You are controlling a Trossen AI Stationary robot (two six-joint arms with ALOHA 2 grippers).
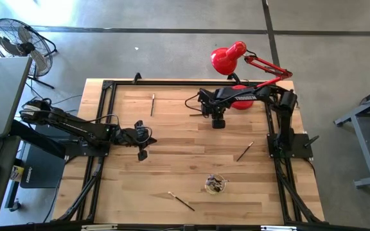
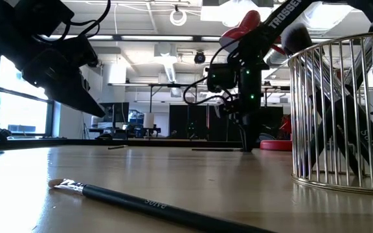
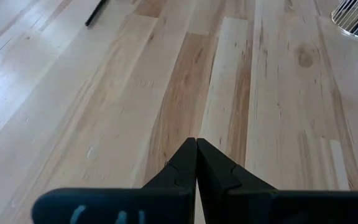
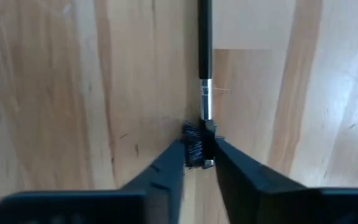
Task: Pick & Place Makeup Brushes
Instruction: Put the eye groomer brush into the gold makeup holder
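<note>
Right wrist view: a dark-handled brush with a silvery ferrule lies on the table, its bristle end between the closing right gripper fingers, far centre of the table. Other brushes lie apart: one far left, one right, one near centre. More stand in a wire cup. The left gripper hovers closed and empty at the left. A red lamp stands at the far edge.
</note>
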